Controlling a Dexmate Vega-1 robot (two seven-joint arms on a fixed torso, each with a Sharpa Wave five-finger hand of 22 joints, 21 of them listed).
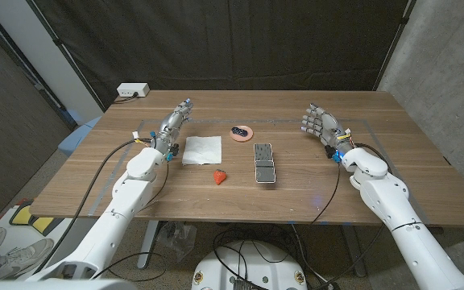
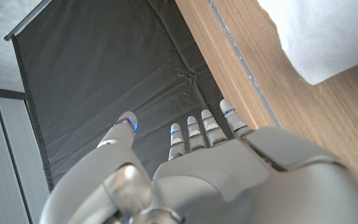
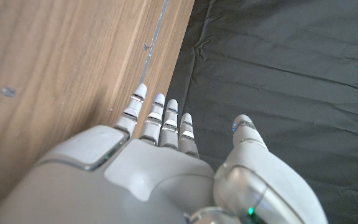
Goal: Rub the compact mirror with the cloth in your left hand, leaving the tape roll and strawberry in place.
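Note:
A white cloth (image 1: 202, 150) lies spread on the table, and a corner of the cloth (image 2: 328, 37) shows in the left wrist view. My left hand (image 1: 171, 126) stands just left of it, fingers straight and apart, holding nothing. The compact mirror (image 1: 264, 163) lies open near the table's middle, a silver rectangle. A red strawberry (image 1: 220, 176) sits between cloth and mirror, nearer the front. A pink tape roll (image 1: 242, 133) lies behind the mirror. My right hand (image 1: 319, 124) is raised at the right of the mirror, fingers extended, empty.
A white power box (image 1: 133, 90) sits at the table's far left corner. A dark curtain (image 1: 232, 40) hangs behind the table (image 1: 345, 189). Cables run along both arms.

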